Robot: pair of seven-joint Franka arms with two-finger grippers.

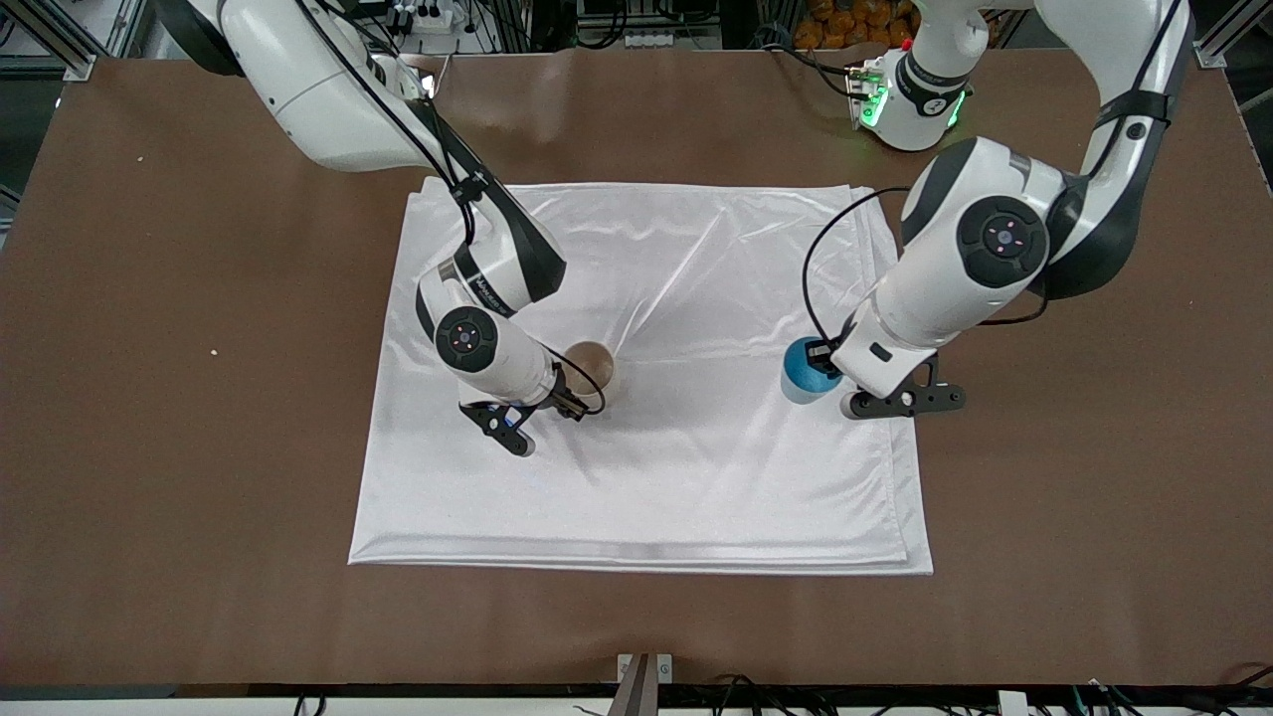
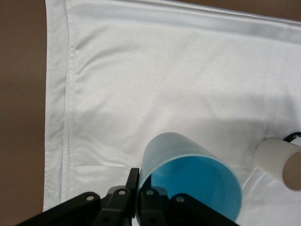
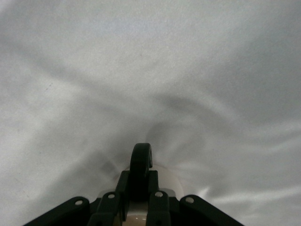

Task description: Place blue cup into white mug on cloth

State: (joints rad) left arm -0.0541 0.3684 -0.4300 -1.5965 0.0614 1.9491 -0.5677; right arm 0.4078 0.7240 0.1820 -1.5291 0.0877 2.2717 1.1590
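Cloth (image 1: 696,467) lies spread on the brown surface (image 1: 199,398). My left arm reaches down from its base at one o'clock; my left gripper (image 1: 833,376) is clamped on the rim of the blue cup (image 1: 802,372), held tilted at the cloth's three o'clock edge. My right arm slants down from eleven o'clock; my right gripper (image 1: 560,400) is closed on the black handle (image 3: 140,165) of the white mug (image 1: 591,369), near the cloth's centre, well apart from the cup.

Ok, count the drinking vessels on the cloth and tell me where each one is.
2. The blue cup is at the left arm's end of the cloth, gripped by the left end effector. The white mug is mid-cloth, its handle in the right end effector.
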